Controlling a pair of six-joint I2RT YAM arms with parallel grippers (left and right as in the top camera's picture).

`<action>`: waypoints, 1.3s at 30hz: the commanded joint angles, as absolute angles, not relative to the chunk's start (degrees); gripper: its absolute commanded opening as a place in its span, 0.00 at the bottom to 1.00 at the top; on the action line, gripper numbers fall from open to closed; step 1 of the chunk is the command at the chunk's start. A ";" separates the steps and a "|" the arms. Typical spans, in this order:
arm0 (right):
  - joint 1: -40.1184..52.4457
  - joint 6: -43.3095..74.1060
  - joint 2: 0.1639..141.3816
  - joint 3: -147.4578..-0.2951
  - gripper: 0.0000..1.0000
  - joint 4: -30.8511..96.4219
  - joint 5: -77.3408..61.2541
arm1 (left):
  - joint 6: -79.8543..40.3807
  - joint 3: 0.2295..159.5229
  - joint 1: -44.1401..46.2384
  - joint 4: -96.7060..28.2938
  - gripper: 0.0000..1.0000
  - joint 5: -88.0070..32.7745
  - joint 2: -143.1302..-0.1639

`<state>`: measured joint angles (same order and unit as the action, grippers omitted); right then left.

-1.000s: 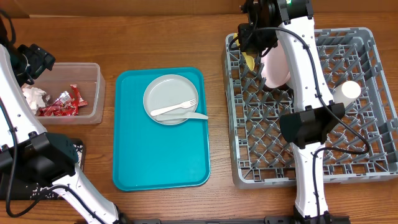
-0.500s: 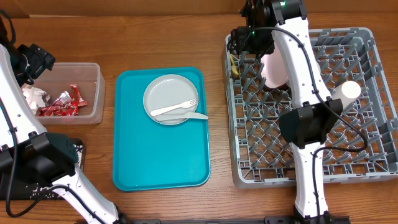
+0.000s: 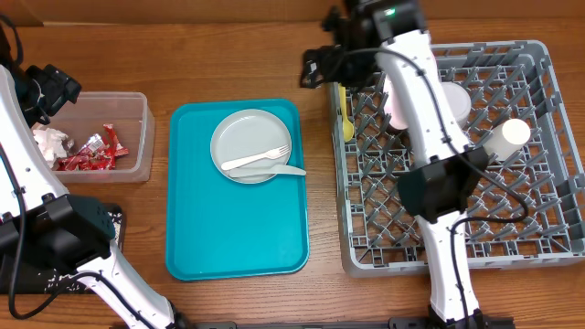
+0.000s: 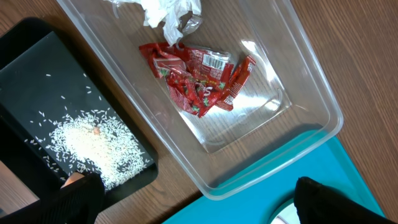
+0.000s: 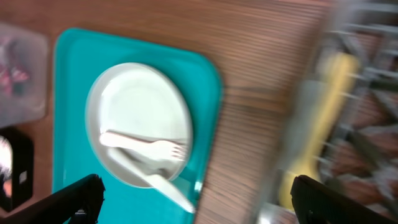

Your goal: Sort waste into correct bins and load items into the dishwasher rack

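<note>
From overhead, the yellow cutlery lay inside the left edge of the dishwasher rack, its long axis running near to far. The left wrist view showed the left gripper spread open above red wrappers in the clear tub, their print unreadable. In the right wrist view the right gripper gaped empty

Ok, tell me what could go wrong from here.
1. The white fork and white knife lie loose on the grey plate. Lifting the plate first would likely spill them.
2. The yellow utensil lies flat along the left wall of the dishwasher rack. It might slip through the lattice or get knocked when later items are loaded.
</note>
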<state>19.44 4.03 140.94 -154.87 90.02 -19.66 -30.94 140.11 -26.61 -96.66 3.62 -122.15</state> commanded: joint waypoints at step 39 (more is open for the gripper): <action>40.82 -22.26 141.23 -123.17 0.57 67.77 -3.03 | -29.78 140.68 -26.17 -96.79 1.00 3.53 -120.46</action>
